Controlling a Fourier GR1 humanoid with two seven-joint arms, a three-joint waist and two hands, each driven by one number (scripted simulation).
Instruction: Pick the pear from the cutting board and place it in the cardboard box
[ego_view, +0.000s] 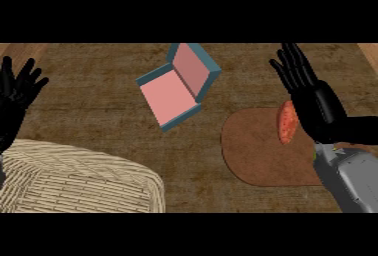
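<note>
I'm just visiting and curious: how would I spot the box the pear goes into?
Start at the brown counter. Near its middle, up and right of the woven basket and left of the brown cutting board, lies the box, flipped open. It alone is teal outside and pink inside.

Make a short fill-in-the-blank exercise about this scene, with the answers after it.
1. The pear lies on the ____.
2. The open box is ____ inside.
3. The basket sits nearest the robot's ____.
Answers: cutting board; pink; left hand.
</note>
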